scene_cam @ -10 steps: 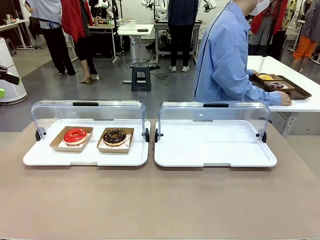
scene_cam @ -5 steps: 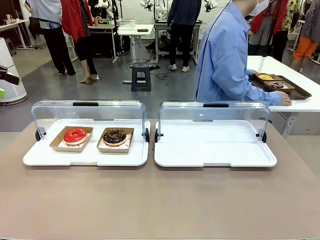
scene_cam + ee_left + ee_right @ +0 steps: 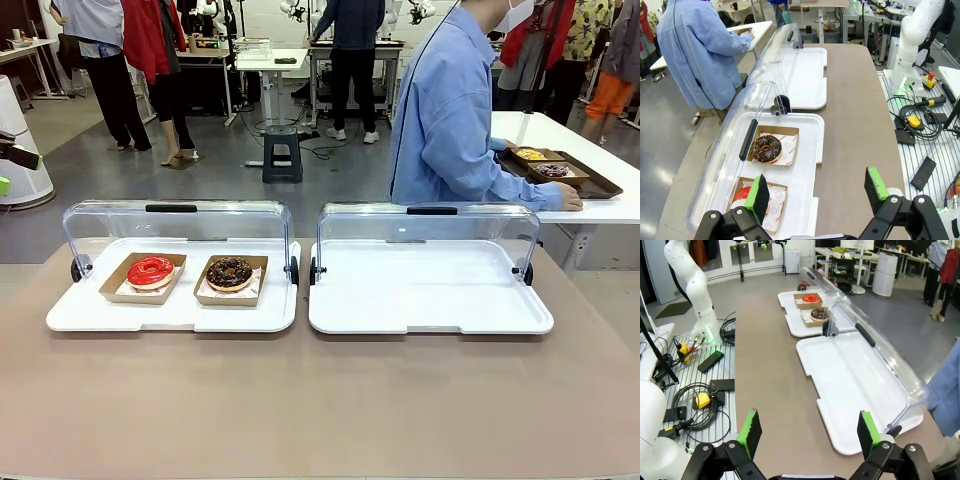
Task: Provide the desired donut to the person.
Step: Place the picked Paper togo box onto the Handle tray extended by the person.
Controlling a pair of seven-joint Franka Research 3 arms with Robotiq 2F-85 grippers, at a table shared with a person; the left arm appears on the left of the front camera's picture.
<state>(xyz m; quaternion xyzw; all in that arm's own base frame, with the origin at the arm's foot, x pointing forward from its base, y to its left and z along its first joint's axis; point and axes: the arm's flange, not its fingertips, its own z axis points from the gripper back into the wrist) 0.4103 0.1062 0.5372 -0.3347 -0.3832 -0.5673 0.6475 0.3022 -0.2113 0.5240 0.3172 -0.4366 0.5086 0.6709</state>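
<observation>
Two donuts sit in cardboard trays on the left white tray (image 3: 60, 318): a red-glazed donut (image 3: 150, 270) and, to its right, a chocolate donut (image 3: 229, 272). Both show in the left wrist view, chocolate donut (image 3: 765, 148) and red donut (image 3: 742, 195), the red one partly behind a finger. My left gripper (image 3: 817, 188) hangs open high above the table edge. My right gripper (image 3: 806, 432) is open too, above the table's near side. The person (image 3: 450, 110) in a light blue shirt stands behind the right tray, turned toward a side table.
The right white tray (image 3: 430, 315) lies bare with its clear lid (image 3: 430, 225) raised; the left lid (image 3: 175, 220) is raised too. A brown tray with more donuts (image 3: 555, 170) rests on the side table by the person's hand. Bystanders stand far behind.
A bystander in dark clothes in the background has shifted slightly. The person, donuts and trays are unchanged.
</observation>
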